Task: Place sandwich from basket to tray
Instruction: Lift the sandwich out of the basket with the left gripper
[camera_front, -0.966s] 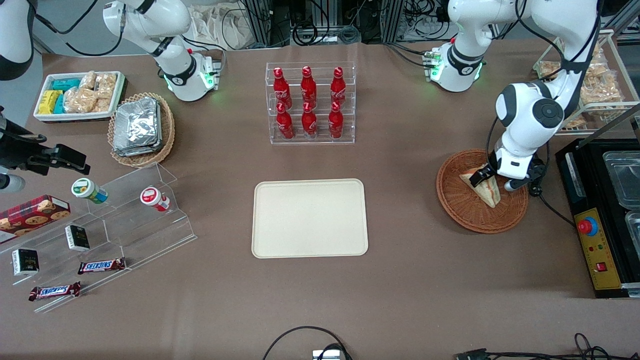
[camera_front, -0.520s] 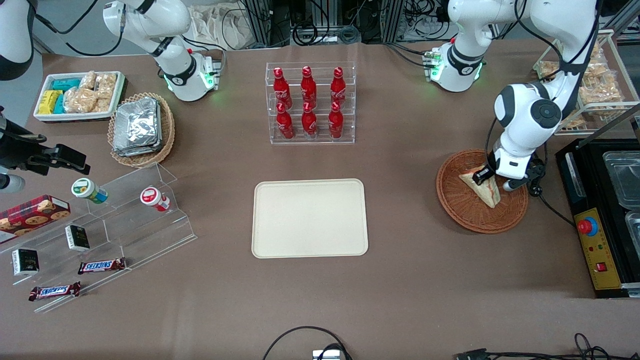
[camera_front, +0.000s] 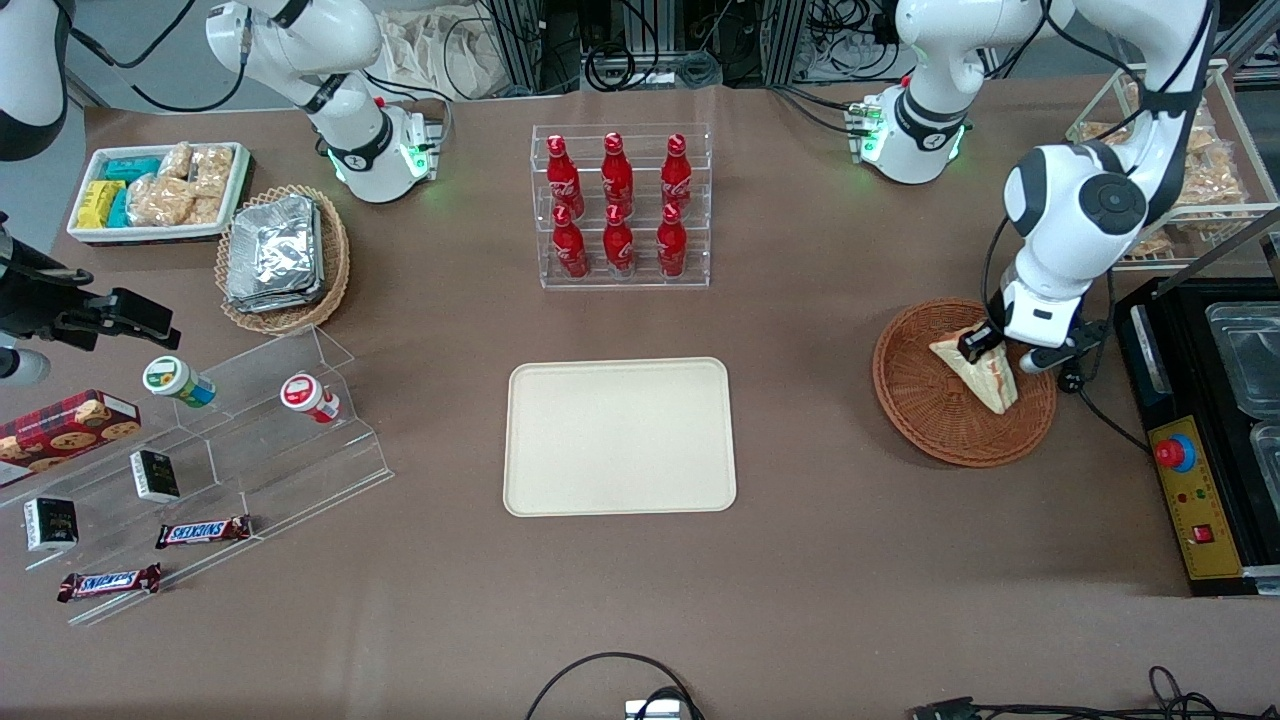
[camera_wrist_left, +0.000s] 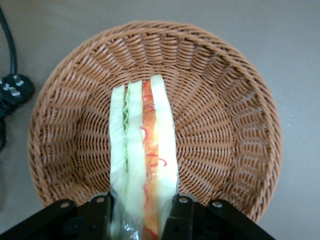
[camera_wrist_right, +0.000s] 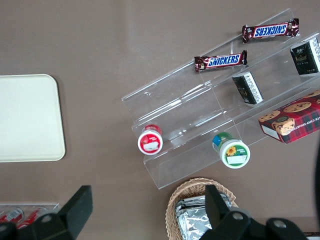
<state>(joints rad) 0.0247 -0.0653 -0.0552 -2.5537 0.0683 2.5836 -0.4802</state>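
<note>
While over basket (camera_front: 940, 420), gripper (camera_wrist_left: 142, 212) clamps sandwich (camera_wrist_left: 143, 160).

The basket (camera_wrist_left: 220, 100) is woven wicker, reddish-brown and ribbed, with a slight sheen on its strands. The sandwich (camera_wrist_left: 144, 150) shows soft white bread with moist, glossy filling layers. The gripper (camera_wrist_left: 142, 220), closed on the sandwich over the basket, is matt black plastic with small metal screws. The tray (camera_front: 619, 436) looks like smooth, matt cream plastic. The table (camera_front: 800, 560) is covered in a dull brown, cloth-like sheet.
</note>
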